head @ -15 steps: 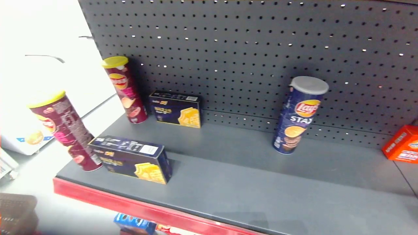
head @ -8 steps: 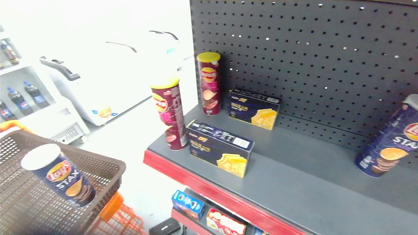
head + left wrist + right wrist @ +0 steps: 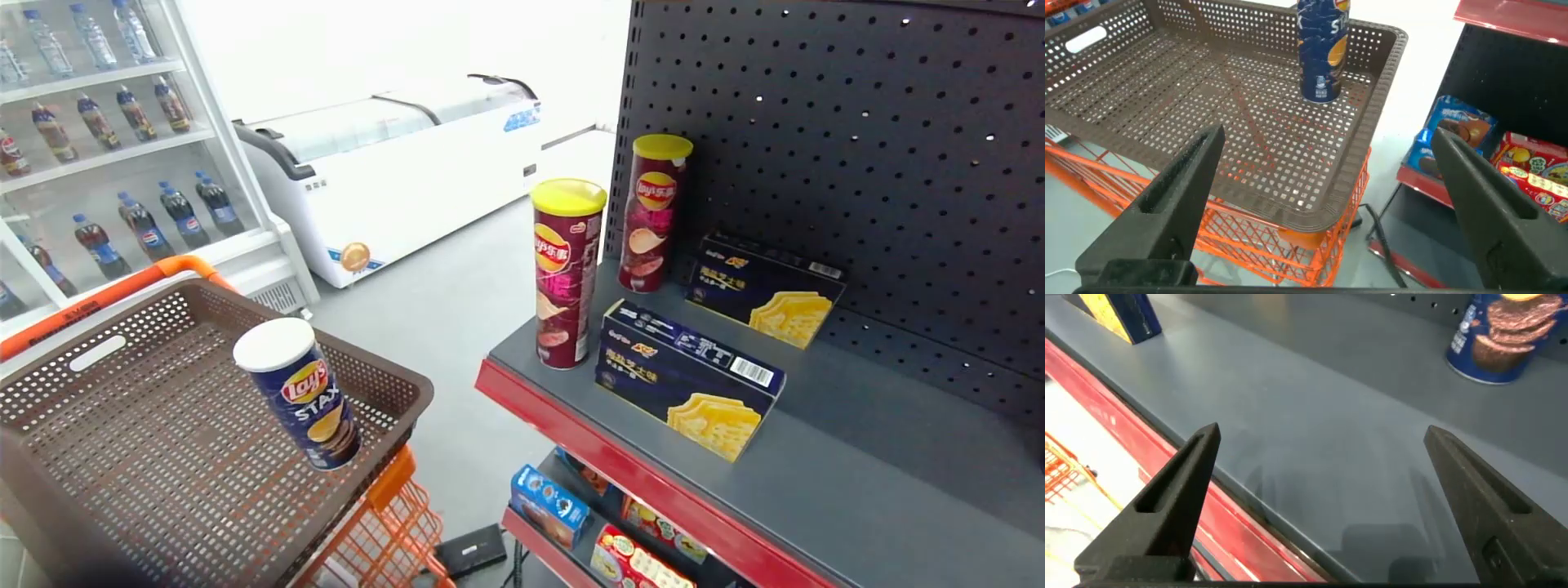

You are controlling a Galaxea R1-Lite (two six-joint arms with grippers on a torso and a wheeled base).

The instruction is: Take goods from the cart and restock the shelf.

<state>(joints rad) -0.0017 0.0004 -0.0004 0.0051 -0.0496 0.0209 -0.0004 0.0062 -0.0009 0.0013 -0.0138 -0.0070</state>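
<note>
Blue chip can (image 3: 300, 398) stands in cart basket (image 3: 122, 457); L gripper (image 3: 1323, 140), R gripper (image 3: 1323, 433) spread, empty.

1 can (image 3: 298, 392) upright in cart basket (image 3: 122, 457), left of shelf (image 3: 857, 465).

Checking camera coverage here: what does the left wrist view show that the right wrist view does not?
Left wrist, not right: a brown perforated plastic basket holding an upright dark blue chip can, plus lower-shelf snack packs. Right wrist, not left: the grey shelf board, a second dark blue chip can on it, and a dark blue box's corner. Both: the red shelf edge, orange cart wire, and an open gripper (left gripper, right gripper).
</note>
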